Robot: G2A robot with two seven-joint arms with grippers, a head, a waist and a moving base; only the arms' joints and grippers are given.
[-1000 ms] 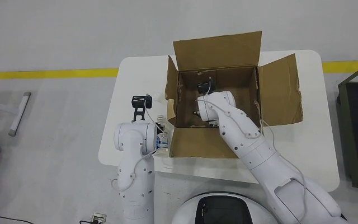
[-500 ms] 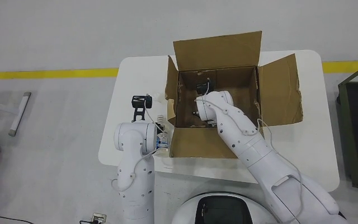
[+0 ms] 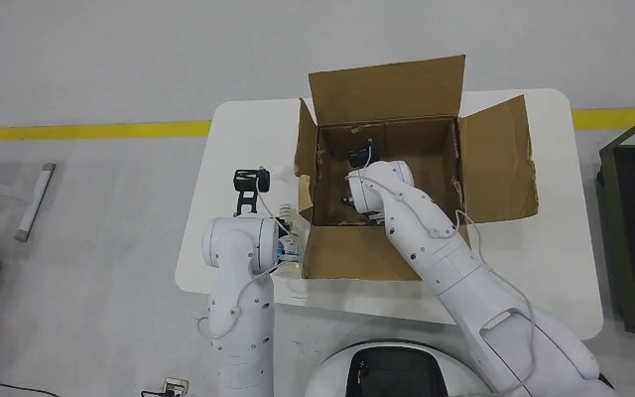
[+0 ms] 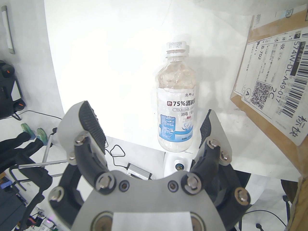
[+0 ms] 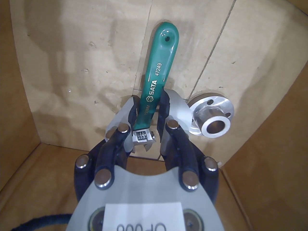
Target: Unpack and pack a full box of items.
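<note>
The open cardboard box (image 3: 387, 94) stands on the white table (image 3: 238, 149). Inside it my right gripper (image 5: 149, 106) is closing on the green handle of an adjustable wrench (image 5: 158, 68), close to its metal head. The wrench rests on the box floor. A metal flange (image 5: 213, 118) lies on the floor beside the gripper. Outside the box's left wall, my left gripper (image 4: 146, 118) is open, and a clear alcohol bottle (image 4: 176, 111) with a blue and white label lies just past its fingertips, untouched.
The labelled outer wall of the box (image 4: 272, 73) stands close beside the bottle. White tabletop stretches beyond the bottle. The box's flaps (image 3: 496, 159) are folded outward to the back and right. The table's front edge runs near the left arm (image 3: 243, 243).
The right arm has edged slightly toward the box's left side. The left arm and the bottle have not moved.
</note>
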